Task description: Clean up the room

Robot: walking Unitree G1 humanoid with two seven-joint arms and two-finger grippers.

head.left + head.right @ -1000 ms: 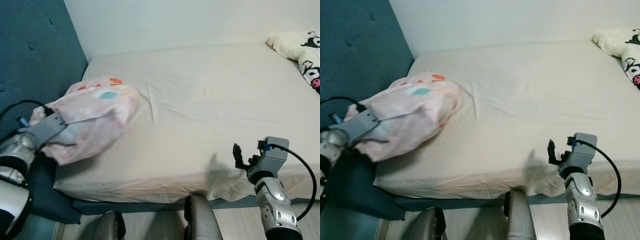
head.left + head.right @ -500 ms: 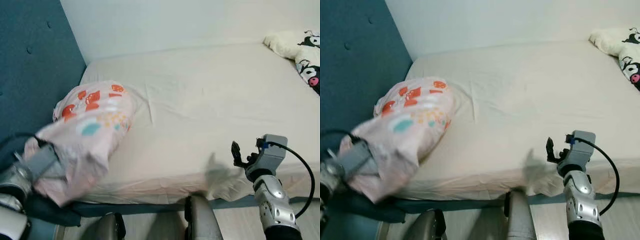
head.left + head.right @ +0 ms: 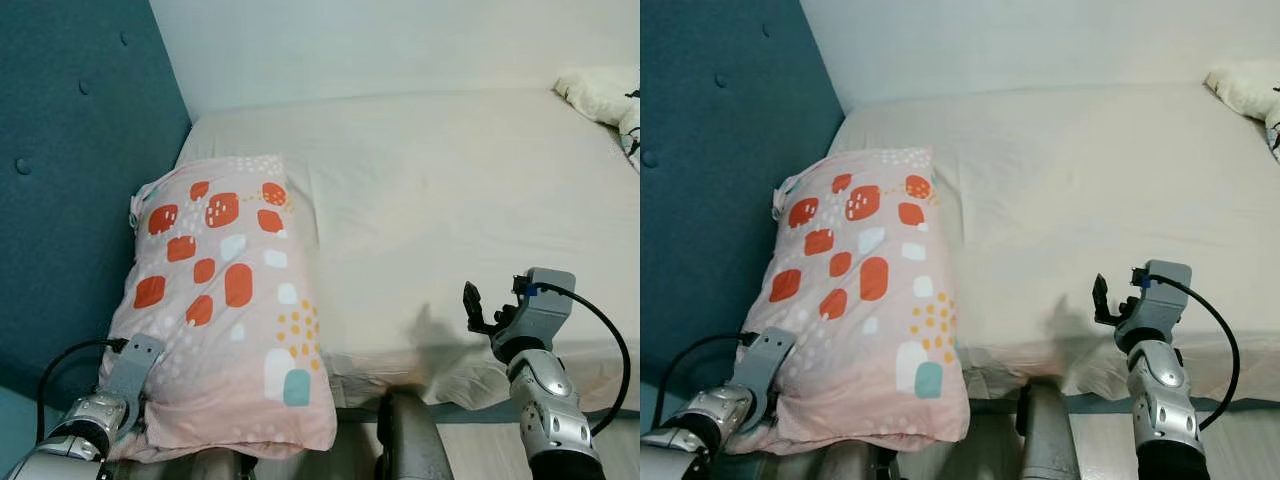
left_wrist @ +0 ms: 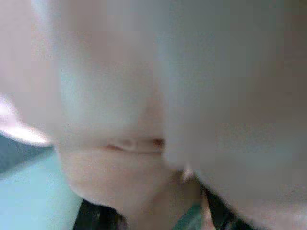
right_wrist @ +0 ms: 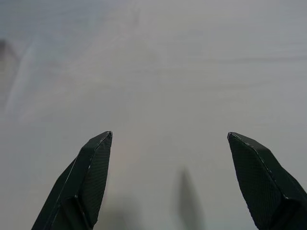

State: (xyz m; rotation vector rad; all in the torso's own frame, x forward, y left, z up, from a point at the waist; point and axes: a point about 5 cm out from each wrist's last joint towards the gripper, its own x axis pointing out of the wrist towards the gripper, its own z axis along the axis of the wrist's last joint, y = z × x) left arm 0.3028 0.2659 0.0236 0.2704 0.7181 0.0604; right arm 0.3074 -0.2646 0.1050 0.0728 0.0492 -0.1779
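One pink pillow [image 3: 222, 310] with orange-red, white and teal blocks lies along the left side of the bed [image 3: 450, 190], its long side running from mid-left down to the bottom edge of the frame. No readable writing on it. Its near end hangs past the mattress's front edge; its far end sits close to the teal headboard [image 3: 70, 180] filling the left of the frame.

Plenty of bare cream sheet lies open from the pillow's right edge across to the right of the frame. At the upper right corner, a cream blanket with black cartoon print [image 3: 605, 100] sits on the bed, well apart from the pillow. The pale wall [image 3: 380, 45] runs along the top.

The left gripper [image 3: 128, 368] is at the lower left, silver arm coming up from the bottom corner, its end pressed against the pillow's near-left corner. The fingers are hidden by fabric, so can't tell how far they are apart or whether they grip it; the left wrist view is just blurred pink cloth.

The right gripper [image 5: 180, 179] is at the lower right, forearm upright, held over the mattress's front edge. In the right wrist view its two black fingers [image 5: 88, 182] are spread wide with nothing between them, plain sheet beyond.
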